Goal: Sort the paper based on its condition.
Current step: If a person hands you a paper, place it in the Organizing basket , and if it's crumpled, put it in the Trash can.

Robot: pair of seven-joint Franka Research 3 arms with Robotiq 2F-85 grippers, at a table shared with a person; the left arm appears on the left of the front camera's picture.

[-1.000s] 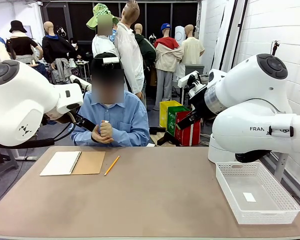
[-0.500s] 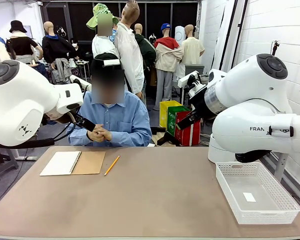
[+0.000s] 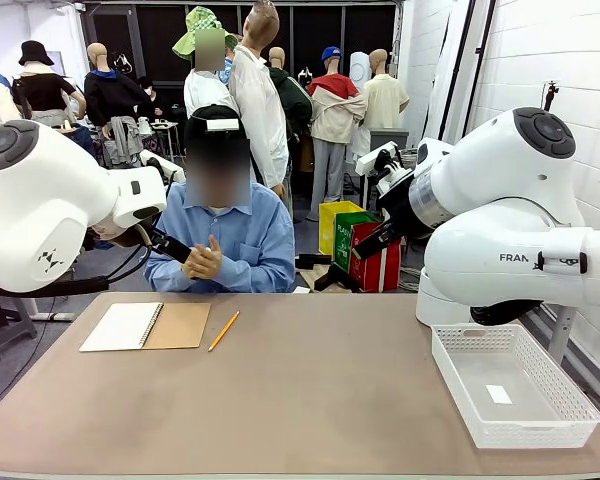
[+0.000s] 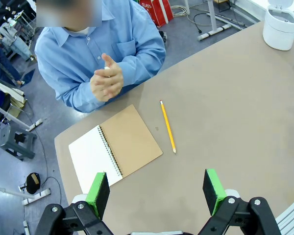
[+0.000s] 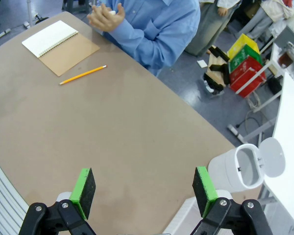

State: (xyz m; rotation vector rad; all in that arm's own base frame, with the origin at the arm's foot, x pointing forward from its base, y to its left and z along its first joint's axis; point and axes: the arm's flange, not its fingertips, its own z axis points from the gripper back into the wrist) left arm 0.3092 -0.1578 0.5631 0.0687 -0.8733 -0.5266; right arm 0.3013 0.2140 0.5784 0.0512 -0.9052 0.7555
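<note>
Front view: the person's 2 hands meet above the table's far edge, behind an open spiral notebook with a brown cardboard cover.
Left wrist view: the left gripper is spread and empty. A bit of white paper peeks out between those hands.
Right wrist view: the right gripper is also spread and empty.

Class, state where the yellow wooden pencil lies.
Front view: the yellow wooden pencil lies left of centre on the brown table, just right of the open brown-covered spiral notebook.

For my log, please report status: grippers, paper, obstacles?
Left gripper open, empty. Right gripper open, empty. Person's hands clasp white bit, maybe paper. Notebook, pencil lie nearby.
</note>
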